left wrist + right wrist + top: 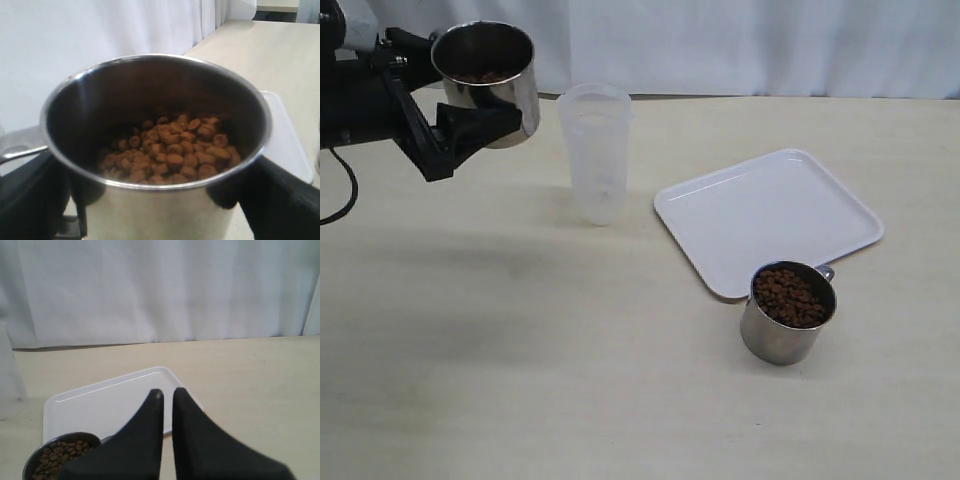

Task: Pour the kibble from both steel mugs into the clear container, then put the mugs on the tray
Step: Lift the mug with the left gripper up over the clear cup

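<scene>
Looking first at the exterior view, the left end effector sits in the upper left of the frame, its jaws spread wide and clamped around the raised mug, which hangs above the desk just left of the clear container. A little kibble shows inside that mug, and the container looks to have nothing in it. The tray lies right of centre with no mug on it. The second mug, heaped with pellets, stands on the desk at lower right, just beside the tray's near edge.

The left wrist view is filled by the raised mug, with kibble piled in its bottom and the dark fingers pressed against its sides.

In the right wrist view the right end effector has its jaws pressed together on nothing, held back short of the tray, with the second mug in the lower left corner.

By my reading no pouring is done yet: both pours and both placements on the tray remain, and the first pour looks about to begin
</scene>
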You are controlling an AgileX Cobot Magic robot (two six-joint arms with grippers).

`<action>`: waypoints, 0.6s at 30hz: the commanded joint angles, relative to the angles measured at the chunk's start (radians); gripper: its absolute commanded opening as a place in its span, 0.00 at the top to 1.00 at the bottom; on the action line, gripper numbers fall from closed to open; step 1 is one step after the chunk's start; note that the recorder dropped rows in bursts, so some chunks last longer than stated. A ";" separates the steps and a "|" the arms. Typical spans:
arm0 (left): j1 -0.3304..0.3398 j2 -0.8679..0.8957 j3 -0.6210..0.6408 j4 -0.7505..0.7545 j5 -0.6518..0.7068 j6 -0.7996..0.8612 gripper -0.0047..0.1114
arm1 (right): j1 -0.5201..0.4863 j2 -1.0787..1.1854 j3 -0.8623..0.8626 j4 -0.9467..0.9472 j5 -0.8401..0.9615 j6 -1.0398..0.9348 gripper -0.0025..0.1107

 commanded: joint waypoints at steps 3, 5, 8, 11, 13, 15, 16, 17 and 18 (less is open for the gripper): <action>0.000 -0.014 -0.102 0.017 0.033 -0.073 0.96 | 0.003 -0.004 0.005 -0.003 0.000 -0.004 0.93; 0.000 -0.014 -0.136 0.050 0.063 -0.099 0.96 | 0.003 -0.004 0.005 -0.003 0.000 -0.004 0.93; -0.007 -0.011 -0.199 0.117 0.168 -0.147 0.96 | 0.003 -0.004 0.005 -0.003 0.000 -0.004 0.93; -0.035 -0.005 -0.245 0.193 0.247 -0.193 0.96 | 0.003 -0.004 0.005 -0.003 0.002 -0.004 0.93; -0.059 0.008 -0.275 0.239 0.271 -0.233 0.96 | 0.003 -0.004 0.005 -0.003 0.002 -0.004 0.93; -0.082 0.027 -0.298 0.257 0.301 -0.246 0.96 | 0.003 -0.004 0.005 -0.003 0.002 -0.004 0.93; -0.098 0.040 -0.315 0.261 0.322 -0.253 0.96 | 0.003 -0.004 0.005 -0.003 0.002 -0.004 0.93; -0.110 0.052 -0.325 0.261 0.340 -0.255 0.96 | 0.003 -0.004 0.005 -0.003 0.002 -0.004 0.93; -0.123 0.062 -0.338 0.264 0.360 -0.258 0.96 | 0.003 -0.004 0.005 -0.003 0.002 -0.004 0.93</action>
